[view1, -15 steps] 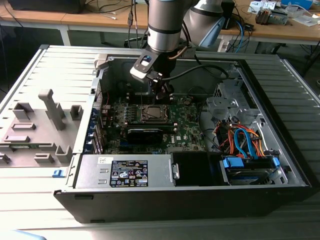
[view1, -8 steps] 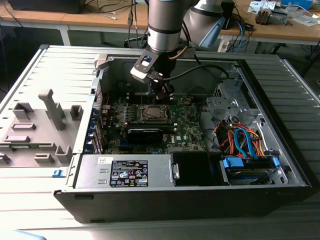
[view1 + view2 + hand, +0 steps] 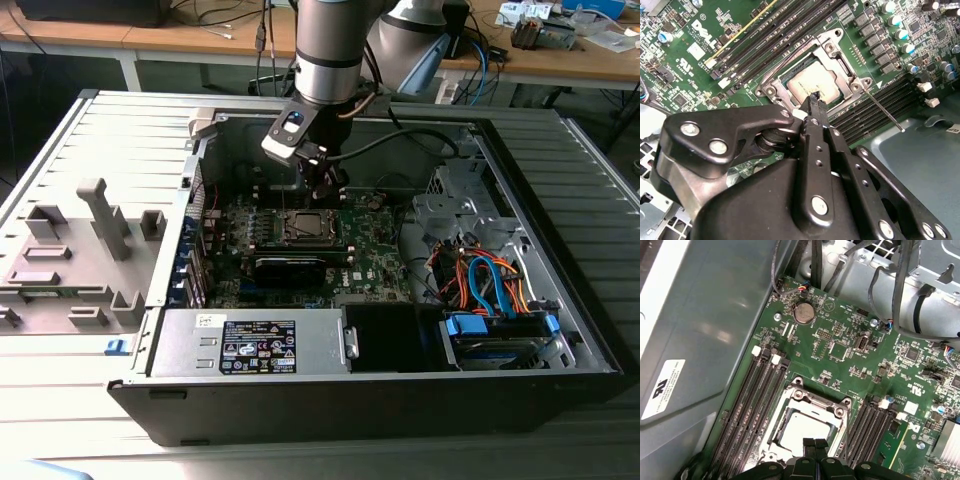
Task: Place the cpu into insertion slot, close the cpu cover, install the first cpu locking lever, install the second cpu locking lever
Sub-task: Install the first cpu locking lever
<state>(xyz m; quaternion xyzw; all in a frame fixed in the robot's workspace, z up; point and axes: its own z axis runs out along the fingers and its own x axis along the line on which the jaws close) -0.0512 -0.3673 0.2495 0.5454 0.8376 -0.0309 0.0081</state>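
Gripper [image 3: 814, 100] first: how did we find it?

We saw it pinched fully shut in both wrist views, its two tips pressed together with nothing between them. In the exterior view it hung low inside the case [image 3: 380, 400], over the middle of the board [image 3: 375, 260].

And what were the tips on?

We placed them at the edge of the cpu [image 3: 812, 82], about where the chip meets the cover [image 3: 832, 52]. Whether they pressed down, we could not tell.

So the cpu was seated?

Yes. We saw it lying flat in the slot [image 3: 776, 430], silvery top up, mid-board between two banks of memory slots [image 3: 770, 35].

The cover?

We found it down over the slot, its window framing the chip. Both wrist views agreed on that.

Any lever?

We made out one thin lever [image 3: 885, 112] in the second wrist view. It stood out from a corner of the cover and slanted across one bank of memory slots, its free end near the board's edge, beside the grey floor of the case.
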